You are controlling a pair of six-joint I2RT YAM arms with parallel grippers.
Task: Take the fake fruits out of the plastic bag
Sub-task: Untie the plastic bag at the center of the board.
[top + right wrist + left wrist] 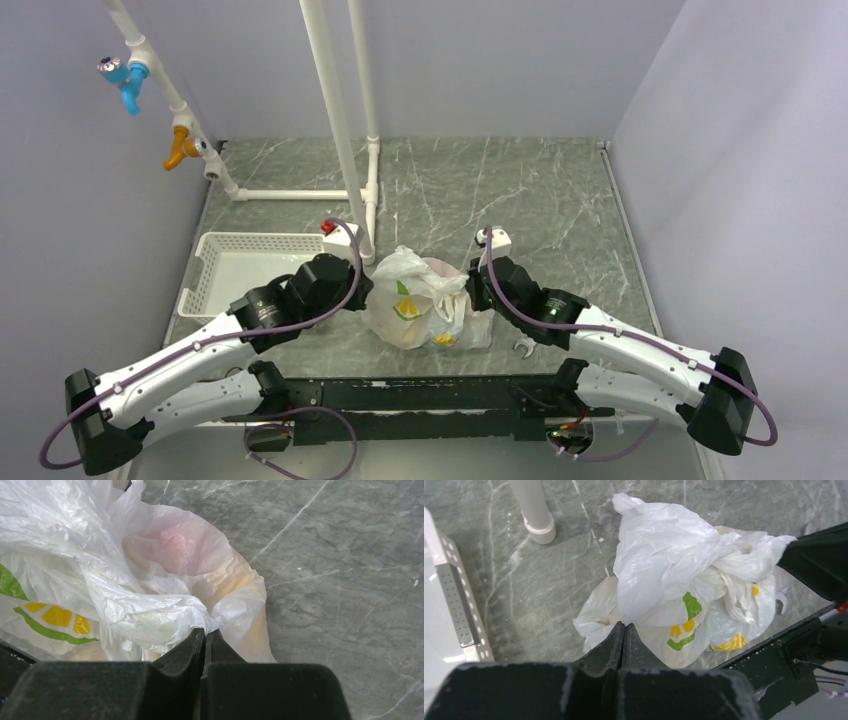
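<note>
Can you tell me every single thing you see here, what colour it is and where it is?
plastic bag: one, see-through white with yellow-green prints, mid-table between the arms.
fake fruits: number hidden, pink and orange-yellow glow, inside the bag.
tray: one, white latticed, left of the bag.
pipes: one frame, white, far left of the table.
pipe fittings: two, blue and orange, on the slanted pipe.
small C-shaped piece: one, white, beside the right arm.
table: one, grey-green marbled.
left pincer: one, black, shut, tip at the bag's left side.
right pincer: one, black, shut on a fold of the bag.
</note>
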